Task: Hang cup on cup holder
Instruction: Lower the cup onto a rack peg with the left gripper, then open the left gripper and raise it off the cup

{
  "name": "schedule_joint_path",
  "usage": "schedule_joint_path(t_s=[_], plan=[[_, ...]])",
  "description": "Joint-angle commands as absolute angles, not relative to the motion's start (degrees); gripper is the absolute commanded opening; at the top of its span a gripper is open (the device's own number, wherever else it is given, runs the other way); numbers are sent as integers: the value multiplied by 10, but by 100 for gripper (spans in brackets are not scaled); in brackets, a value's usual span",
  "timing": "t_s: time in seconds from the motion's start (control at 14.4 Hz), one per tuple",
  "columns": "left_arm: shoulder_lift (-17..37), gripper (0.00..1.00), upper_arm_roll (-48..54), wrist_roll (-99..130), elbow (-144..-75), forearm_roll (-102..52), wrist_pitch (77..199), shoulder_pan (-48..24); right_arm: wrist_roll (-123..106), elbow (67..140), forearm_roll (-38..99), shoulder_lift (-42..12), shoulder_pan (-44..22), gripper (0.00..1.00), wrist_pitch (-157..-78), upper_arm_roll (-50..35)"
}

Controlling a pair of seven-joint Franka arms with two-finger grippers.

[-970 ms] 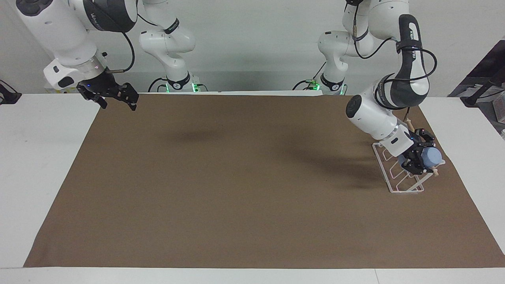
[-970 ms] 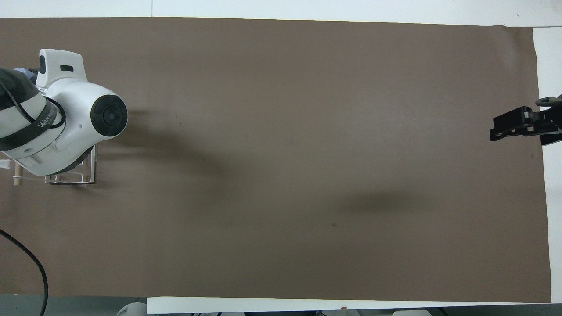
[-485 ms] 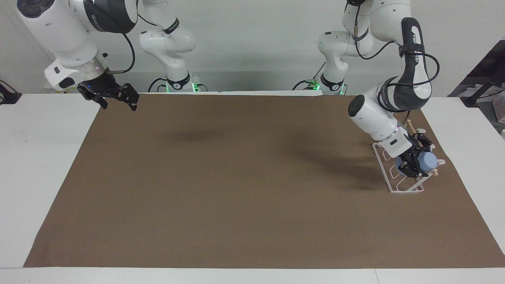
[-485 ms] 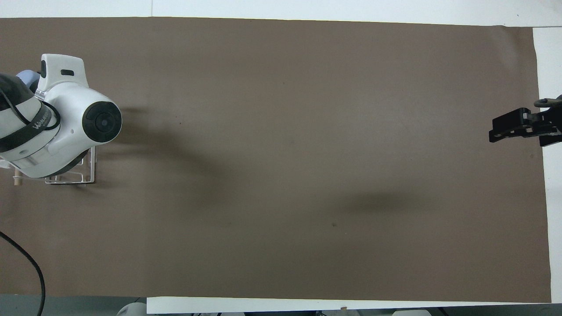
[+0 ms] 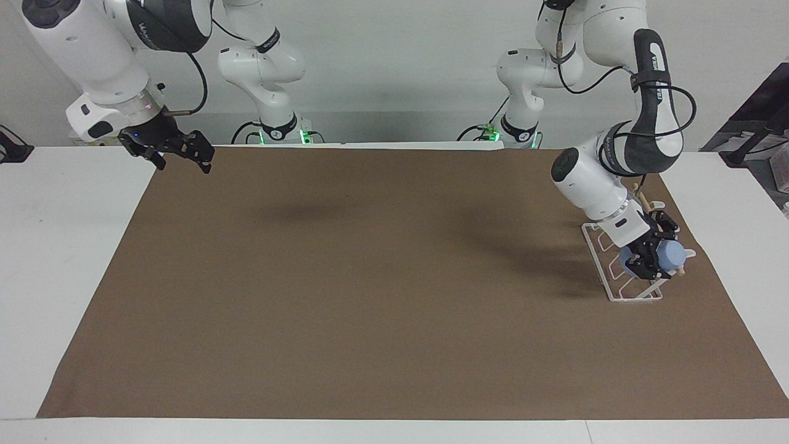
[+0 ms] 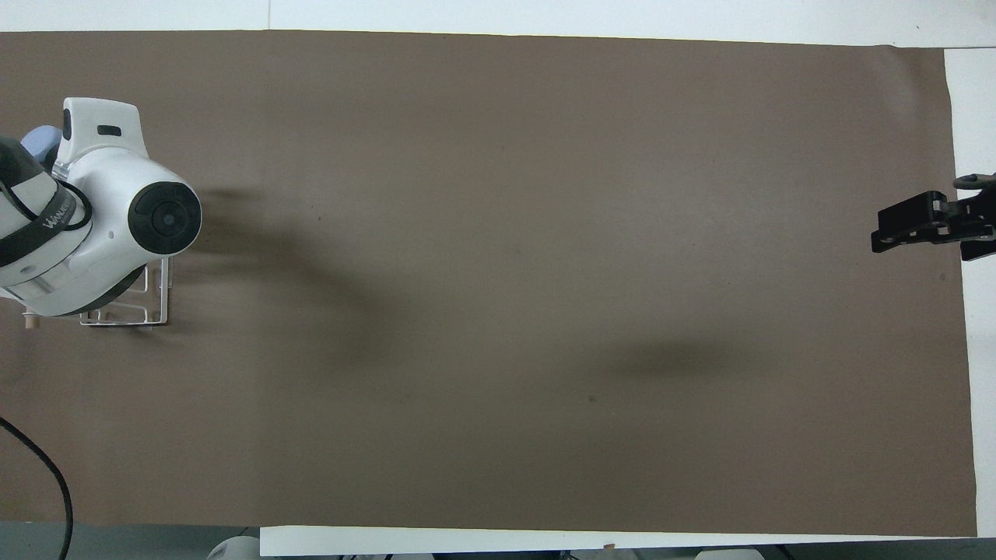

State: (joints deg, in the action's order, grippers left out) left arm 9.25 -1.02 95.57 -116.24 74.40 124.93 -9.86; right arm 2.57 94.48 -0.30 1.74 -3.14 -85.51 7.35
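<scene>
The light-blue cup (image 5: pixel 672 253) lies tilted on the white wire cup holder (image 5: pixel 607 271), at the rack's end farther from the robots, close to the tip of its wooden dowel. My left gripper (image 5: pixel 650 256) is down at the rack, around the cup. From overhead the left wrist covers most of the cup holder (image 6: pixel 156 315), and only an edge of the cup (image 6: pixel 39 140) shows. My right gripper (image 5: pixel 185 161) hangs open and holds nothing, above the mat's edge at the right arm's end of the table.
A brown mat (image 5: pixel 370 277) covers most of the white table (image 5: pixel 61 246). The dowel (image 5: pixel 642 198) lies level along the rack's side. The left arm's cable (image 6: pixel 47 482) trails at the mat's near edge.
The left arm has lowered the cup a little onto the rack and shifted its wrist toward the left arm's end of the table. The right gripper has hardly moved.
</scene>
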Motion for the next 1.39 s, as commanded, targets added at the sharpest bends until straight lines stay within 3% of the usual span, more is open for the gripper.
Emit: schedule_joint_path(t_s=[0.0,0.21,0.76,1.32], plan=[[80,100,-8,946,-1163,752,1257,-92,33,962,-9,32,-25,99,-865,68],[81,100,-7,911,-1130,693,1255,-96,33,962,-9,32,-25,99,-865,68],[78,100,-9,487,-951,255,1096,-92,31,959,-12,28,-24,99,-869,68],[83,100,-14,29,-889,55,949,-69,31,957,-12,28,-23,99,-868,66]])
